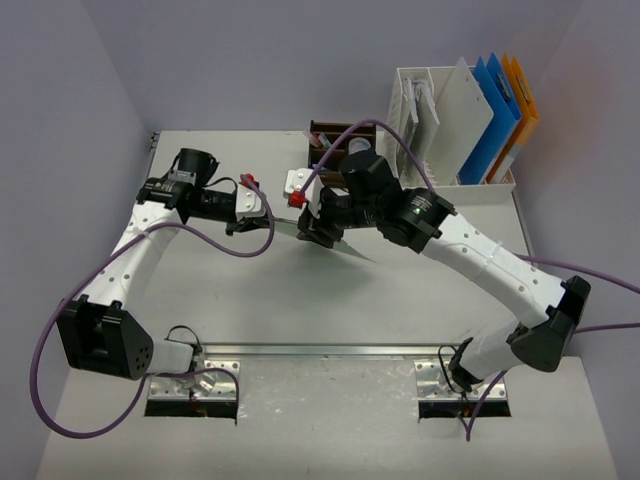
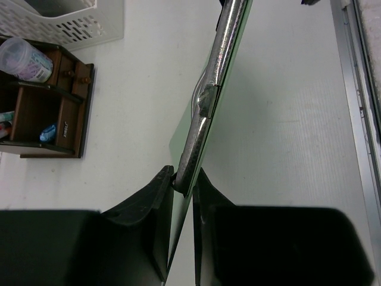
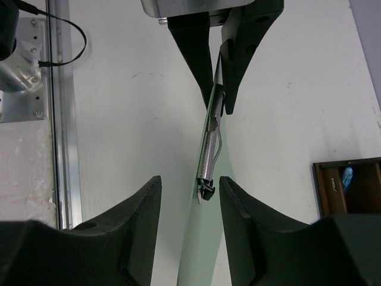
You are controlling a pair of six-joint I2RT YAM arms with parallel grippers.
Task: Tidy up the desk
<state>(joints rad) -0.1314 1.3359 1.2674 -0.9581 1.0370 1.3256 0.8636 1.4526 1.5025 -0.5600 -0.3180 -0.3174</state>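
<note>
A pale green clipboard [image 1: 335, 243] with a metal clip [image 2: 205, 101] is held up on its edge over the middle of the white desk [image 1: 200, 290]. My left gripper [image 1: 258, 215] is shut on its clip end; in the left wrist view [image 2: 183, 179] both fingers press the board and clip. My right gripper [image 1: 318, 228] is open and straddles the board. In the right wrist view [image 3: 189, 190] the clip's end [image 3: 205, 190] sits between the fingers without touching them. The left gripper [image 3: 217, 71] shows at the top of that view.
A dark brown wooden pen organizer [image 1: 325, 140] stands at the back of the desk, also in the left wrist view [image 2: 47, 113]. A white slotted file rack [image 1: 430, 110] with blue and orange folders is at the back right. A metal rail [image 1: 320, 350] runs along the near edge.
</note>
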